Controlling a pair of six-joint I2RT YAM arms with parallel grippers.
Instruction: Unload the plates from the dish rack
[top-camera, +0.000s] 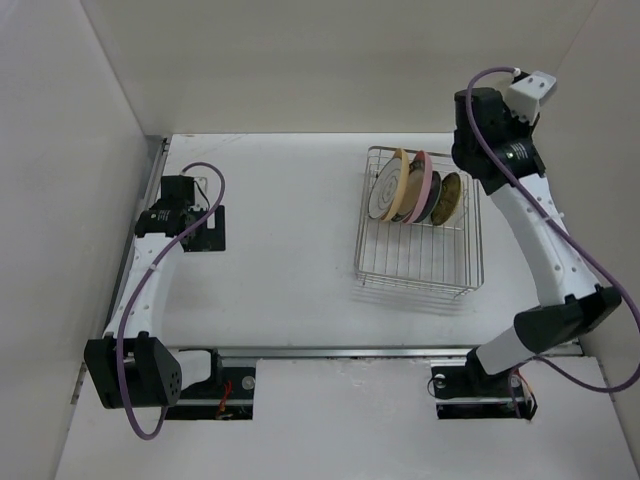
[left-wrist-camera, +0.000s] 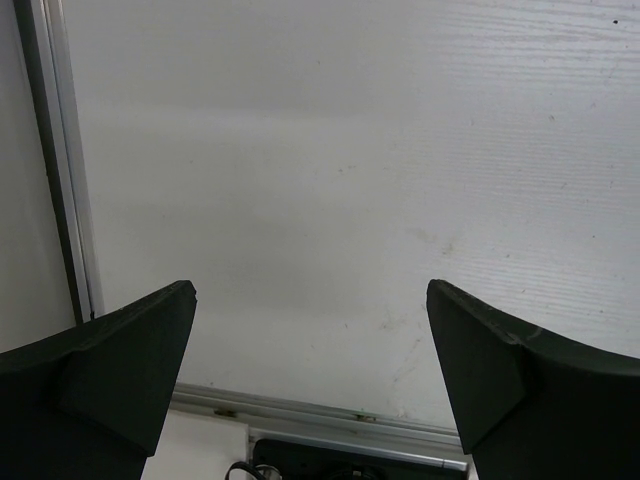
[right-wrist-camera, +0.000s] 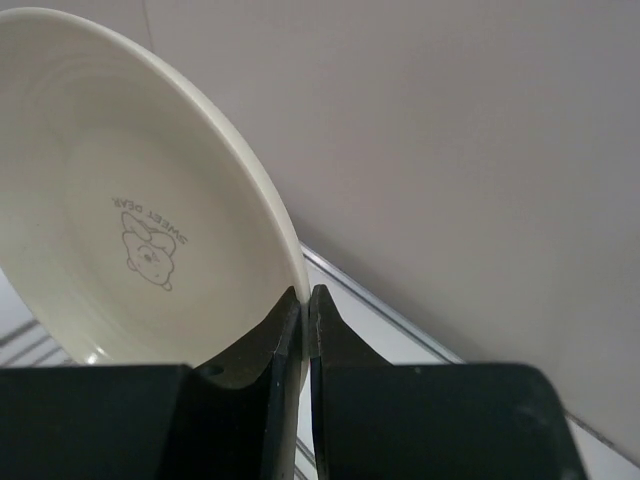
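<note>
The dish rack (top-camera: 415, 288) is a silver wire basket right of the table's centre. Plates stand on edge at its far end: a white dark-rimmed one (top-camera: 383, 190), a yellowish one (top-camera: 405, 185), a pink one (top-camera: 426, 183) and a dark-yellow patterned one (top-camera: 452, 197). In the right wrist view my right gripper (right-wrist-camera: 307, 292) is shut on the rim of a cream plate (right-wrist-camera: 120, 180) with a small bear print. From above, its fingers are hidden under the right wrist (top-camera: 490, 125) at the rack's far right corner. My left gripper (left-wrist-camera: 310, 290) is open over bare table, far left.
White walls enclose the table on the left, back and right. A metal rail (top-camera: 350, 352) runs along the near edge between the arm bases. Another rail (left-wrist-camera: 60, 180) lines the left wall, close to the left gripper.
</note>
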